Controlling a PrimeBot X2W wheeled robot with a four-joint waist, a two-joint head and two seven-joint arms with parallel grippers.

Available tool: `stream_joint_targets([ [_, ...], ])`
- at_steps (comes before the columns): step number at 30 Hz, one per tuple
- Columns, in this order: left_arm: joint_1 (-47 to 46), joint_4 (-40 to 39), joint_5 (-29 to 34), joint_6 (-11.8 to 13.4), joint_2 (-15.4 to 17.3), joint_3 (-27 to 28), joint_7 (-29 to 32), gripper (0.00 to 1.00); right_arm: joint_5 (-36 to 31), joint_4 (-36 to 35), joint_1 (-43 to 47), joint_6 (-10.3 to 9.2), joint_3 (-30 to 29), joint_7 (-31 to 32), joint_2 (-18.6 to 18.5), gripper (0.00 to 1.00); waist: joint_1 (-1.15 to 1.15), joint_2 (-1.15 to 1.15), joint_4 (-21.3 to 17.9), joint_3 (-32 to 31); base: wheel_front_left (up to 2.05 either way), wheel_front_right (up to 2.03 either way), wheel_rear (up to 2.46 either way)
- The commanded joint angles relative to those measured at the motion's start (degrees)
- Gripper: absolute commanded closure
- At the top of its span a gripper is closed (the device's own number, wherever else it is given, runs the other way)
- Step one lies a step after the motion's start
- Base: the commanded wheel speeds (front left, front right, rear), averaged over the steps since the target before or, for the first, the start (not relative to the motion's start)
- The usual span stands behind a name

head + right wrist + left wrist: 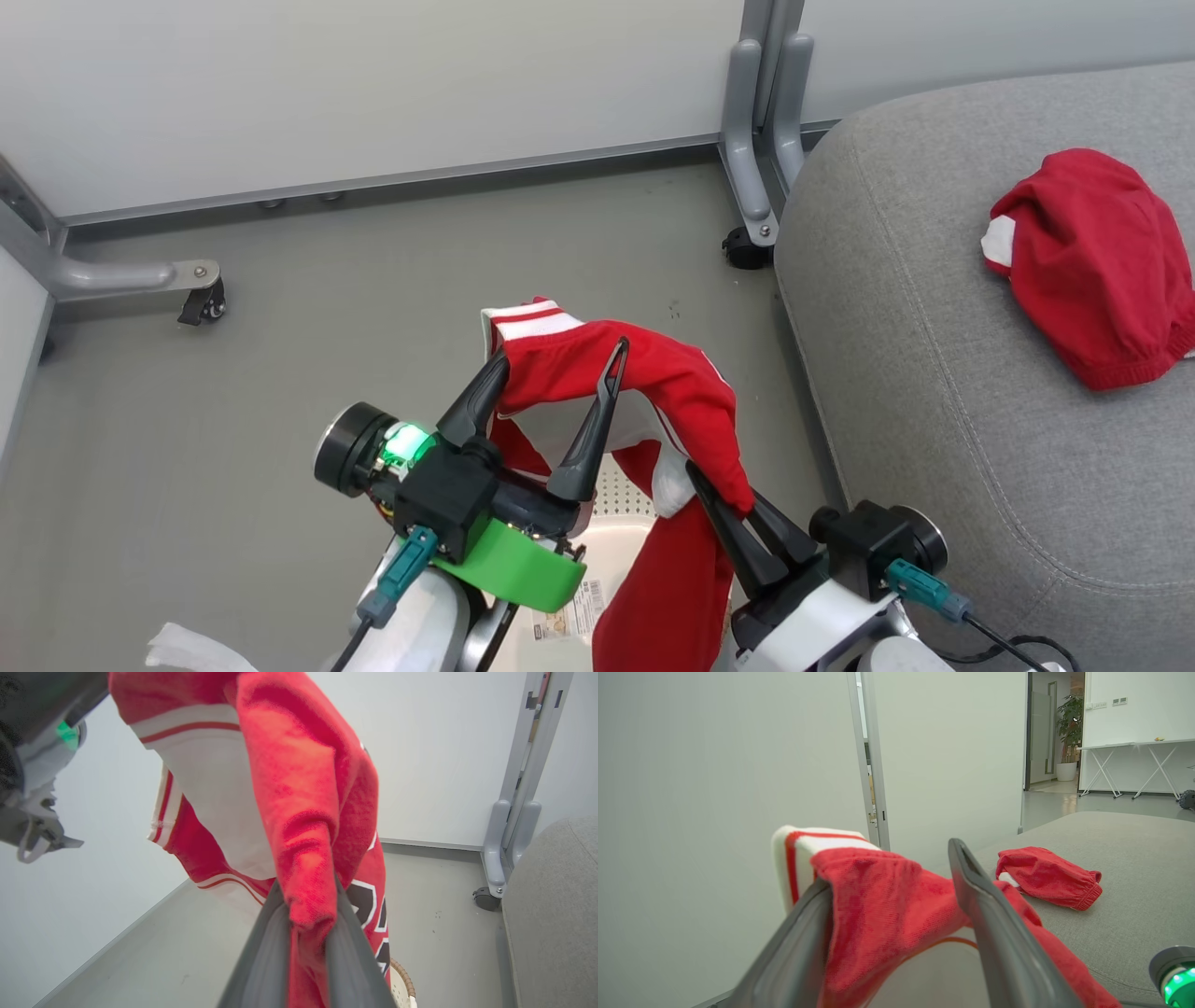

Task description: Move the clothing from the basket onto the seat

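Fingers of the left claw are spread wide and angled upward from a raised wrist, so this claw is seen to be open. A red garment with white trim is draped over and between those fingers; whether the fabric is pressed by either of them cannot be told. Its striped cuff is seen just beyond the left fingertip.

To the right of that claw and lower, the right claw is held with its fingers pointed up and leftward. It is clamped shut on a bunched fold of the same garment, the rest of which hangs down past it.

The basket is found beneath both claws, largely hidden by the hanging cloth; what lies inside it cannot be made out.

Right of the right claw the grey seat is spread, cut off by the frame edge. Another red garment is laid on it, well apart from both claws, further right and beyond them.
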Motion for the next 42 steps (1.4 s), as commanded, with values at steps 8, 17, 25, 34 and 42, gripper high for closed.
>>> stream_joint_targets([
  [8,0.95,0.51,0.70,0.40,0.39,0.39,-0.20,0.00,-0.19,0.16,0.69,-0.08,0.00,-0.17,-0.58,1.00,0.00,0.00,-0.04,-0.48,0.00,0.00,0.00],
  [17,0.85,0.85,0.89,0.30,0.37,0.74,-0.20,0.00,-0.36,-0.11,0.61,-0.08,-0.26,-0.17,-0.62,1.00,0.00,0.00,0.01,-0.16,0.00,0.00,0.00],
  [25,0.51,1.05,1.02,0.10,0.48,0.86,-0.20,0.00,-0.97,-0.70,0.23,-0.08,-2.24,-0.17,-0.15,1.00,0.00,0.00,-0.18,0.56,0.00,0.00,0.00],
  [34,0.27,0.96,2.03,0.81,1.72,1.60,-0.20,0.00,-2.90,-2.76,-1.01,-0.08,-8.85,-0.17,0.41,1.00,0.00,0.00,-3.79,3.50,0.00,0.00,0.00],
  [42,-1.57,1.82,2.40,0.86,3.17,1.86,-0.19,0.00,-4.53,-5.37,-2.01,-0.07,-15.57,-0.17,1.26,1.00,0.00,0.00,-10.45,7.68,0.00,0.00,0.00],
])
